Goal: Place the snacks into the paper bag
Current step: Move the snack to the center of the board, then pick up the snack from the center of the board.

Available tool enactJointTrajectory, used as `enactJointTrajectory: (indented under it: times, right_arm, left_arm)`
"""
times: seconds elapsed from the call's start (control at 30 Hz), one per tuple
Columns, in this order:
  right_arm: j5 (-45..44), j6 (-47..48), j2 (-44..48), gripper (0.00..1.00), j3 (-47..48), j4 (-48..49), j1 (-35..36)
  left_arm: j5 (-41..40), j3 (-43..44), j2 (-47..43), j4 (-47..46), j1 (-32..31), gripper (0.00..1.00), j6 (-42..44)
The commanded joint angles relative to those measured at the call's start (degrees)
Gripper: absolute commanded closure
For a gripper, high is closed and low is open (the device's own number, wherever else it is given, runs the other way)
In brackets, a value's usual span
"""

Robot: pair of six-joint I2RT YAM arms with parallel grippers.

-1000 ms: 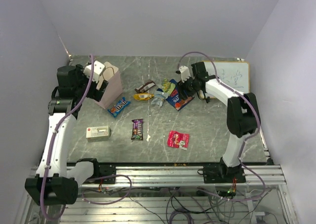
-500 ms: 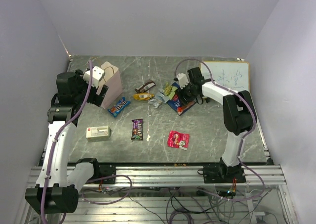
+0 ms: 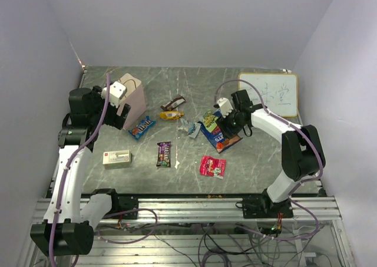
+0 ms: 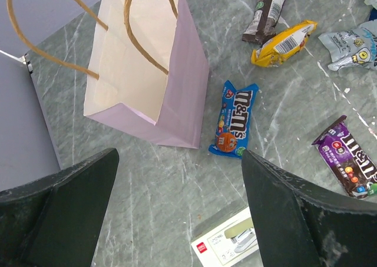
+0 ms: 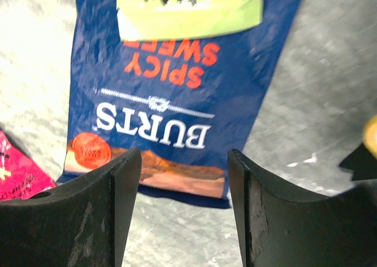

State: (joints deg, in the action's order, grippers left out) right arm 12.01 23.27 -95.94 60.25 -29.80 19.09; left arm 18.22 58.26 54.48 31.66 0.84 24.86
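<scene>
worktop (image 3: pixel 265 161): grey-green marbled slab that carries everything; both arm bases sit at its near edge.
whiteboard (image 3: pixel 268 94): white, framed, lying flat at the far right corner, with faint writing.
paper bag (image 3: pixel 132 102) (image 4: pixel 141 61): pale mauve, standing upright at the far left with its mouth open and its twine handles up.
left claw (image 4: pixel 179 158): fingers spread wide with nothing between them, hanging over bare worktop just beside the foot of the paper bag.
right claw (image 5: pixel 181 161): fingers partly parted over the lower edge of the dark blue packet; whether they grip it or only stand above it, I cannot tell.
dark blue packet (image 3: pixel 221 134) (image 5: pixel 177 102): the largest snack, marked BURTS, flat on the worktop right of centre, well apart from the paper bag.
beige box (image 3: pixel 116 158) (image 4: pixel 227 246): near left, with a red mark.
red-pink packet (image 3: pixel 212 166) (image 5: pixel 17 178): near the dark blue packet, on its near side.
blue M&M's packet (image 3: pixel 142 127) (image 4: pixel 234 119): just beside the paper bag's base.
purple bar (image 3: pixel 164 154) (image 4: pixel 347 161): centre, lying alone.
brown bar (image 3: pixel 172 104) (image 4: pixel 268 10): far centre, touching the yellow packet (image 3: pixel 171 115) (image 4: pixel 284 42).
silver packet (image 3: pixel 189 127) (image 4: pixel 352 43): between the yellow packet and the dark blue packet.
yellow-green packet (image 3: pixel 209 121) (image 5: pixel 188 2): overlapping the far end of the dark blue packet.
</scene>
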Motion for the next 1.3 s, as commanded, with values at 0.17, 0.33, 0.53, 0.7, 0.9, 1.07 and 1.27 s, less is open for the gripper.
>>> enactJointTrajectory:
  times: [0.17,0.33,0.53,0.7,0.9,1.07,1.27]
  right_arm:
    - [-3.23,-5.52,-8.02,0.39,10.36,4.20,-0.50]
    - [-2.84,-5.61,-13.05,0.39,13.64,3.93,-1.47]
    - [-0.47,-5.19,-15.77,0.39,14.39,3.55,-2.77]
    - [2.22,-4.92,-17.51,0.40,13.75,3.55,-3.01]
    - [3.19,-5.06,-19.54,0.46,13.09,4.64,-3.31]
    - [3.13,-5.19,-21.15,0.60,11.80,6.21,-4.21]
    - [3.73,-4.91,-20.52,0.83,11.67,6.68,-5.25]
  left_arm:
    - [1.96,-0.23,-1.88,0.65,-0.40,0.04,0.90]
    - [2.34,-0.54,-2.61,1.12,-0.40,0.04,0.83]
    - [2.66,-0.65,-2.64,0.95,-0.40,0.04,0.64]
    - [2.79,-1.16,-2.79,0.77,-0.40,0.04,0.63]
    - [2.90,-0.95,-3.30,1.52,-0.41,0.05,0.93]
    - [5.00,0.61,-2.60,4.28,-0.40,0.06,1.44]
    - [6.27,0.63,-3.11,7.13,-0.49,0.08,1.17]
